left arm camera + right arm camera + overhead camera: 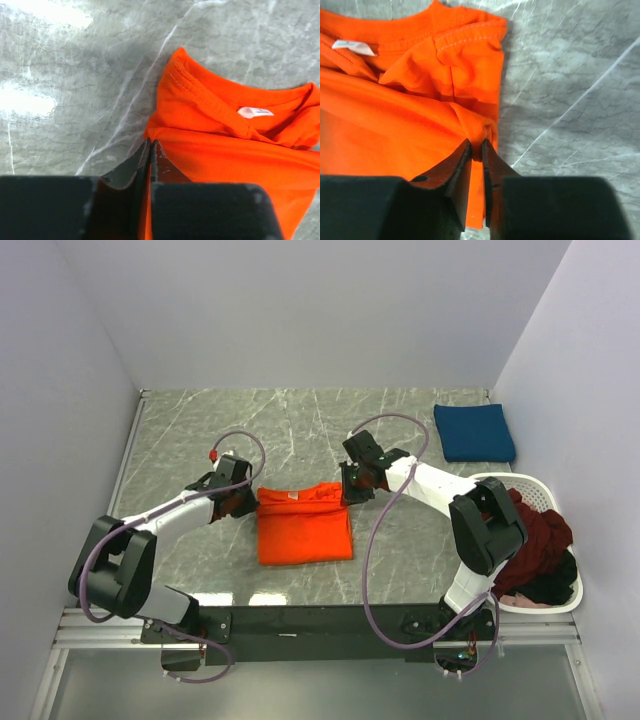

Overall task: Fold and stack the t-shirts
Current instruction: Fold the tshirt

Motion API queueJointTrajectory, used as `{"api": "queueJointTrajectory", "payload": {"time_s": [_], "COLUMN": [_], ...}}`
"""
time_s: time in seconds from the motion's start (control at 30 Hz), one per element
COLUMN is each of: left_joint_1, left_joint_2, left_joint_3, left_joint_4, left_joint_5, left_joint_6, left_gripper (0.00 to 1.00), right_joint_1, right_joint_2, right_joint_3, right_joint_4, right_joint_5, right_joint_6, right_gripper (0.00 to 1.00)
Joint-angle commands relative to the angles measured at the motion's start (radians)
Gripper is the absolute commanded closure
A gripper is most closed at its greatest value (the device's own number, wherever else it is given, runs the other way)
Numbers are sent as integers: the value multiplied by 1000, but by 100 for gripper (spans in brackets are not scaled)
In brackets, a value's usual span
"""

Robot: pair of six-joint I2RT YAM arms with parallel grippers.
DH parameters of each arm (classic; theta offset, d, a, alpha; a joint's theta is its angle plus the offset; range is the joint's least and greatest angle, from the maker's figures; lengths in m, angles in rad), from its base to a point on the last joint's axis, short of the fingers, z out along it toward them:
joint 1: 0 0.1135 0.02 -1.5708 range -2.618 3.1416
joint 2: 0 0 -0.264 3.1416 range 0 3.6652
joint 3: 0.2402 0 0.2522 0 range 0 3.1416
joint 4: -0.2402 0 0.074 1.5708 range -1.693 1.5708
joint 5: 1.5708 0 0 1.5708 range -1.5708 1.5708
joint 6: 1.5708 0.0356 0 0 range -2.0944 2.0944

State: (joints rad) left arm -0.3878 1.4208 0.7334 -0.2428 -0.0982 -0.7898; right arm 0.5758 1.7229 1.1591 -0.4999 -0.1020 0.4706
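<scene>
Wrist views: orange t-shirt pinched; overhead adds basket.

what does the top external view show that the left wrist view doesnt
Only the top external view shows both arms, the right gripper on the right edge of the orange t-shirt, a folded navy t-shirt at the far right, and the white basket holding maroon and black clothes. Only the left wrist view shows the left gripper close up, its fingers pinched shut on the cloth's edge, plus the collar stitching. Both show the orange t-shirt lying on the grey marbled table.
</scene>
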Motion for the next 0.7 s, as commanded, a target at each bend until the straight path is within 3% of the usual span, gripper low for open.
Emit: {"api": "queueJointTrajectory", "payload": {"time_s": [0.0,0.1,0.2,0.27,0.37,0.43,0.5,0.67], "left_joint_1": [7,7,7,6,-20,-42,-89,-184], "left_joint_2": [3,-39,-124,-202,-307,-353,-410,-399], "left_joint_3": [38,61,60,46,5,-47,-92,-195], "left_joint_4": [10,-38,-75,-88,-95,-56,-6,146], "left_joint_5": [-72,-109,-144,-144,-129,-66,18,126], "left_joint_6": [-3,-9,-9,-9,0,18,35,34], "left_gripper": [91,77,39,31,31,36,48,57], "right_joint_1": [-21,-19,-19,-21,-19,-19,-14,-11], "right_joint_2": [3,-19,-136,-195,-282,-310,-313,-246], "right_joint_3": [42,59,-1,-51,-156,-226,-283,-331], "right_joint_4": [17,24,105,165,294,378,434,586], "right_joint_5": [81,79,73,21,-86,-211,-330,-527], "right_joint_6": [8,-7,-18,-35,-78,-108,-124,-145], "right_gripper": [79,70,63,63,63,63,63,64]}}
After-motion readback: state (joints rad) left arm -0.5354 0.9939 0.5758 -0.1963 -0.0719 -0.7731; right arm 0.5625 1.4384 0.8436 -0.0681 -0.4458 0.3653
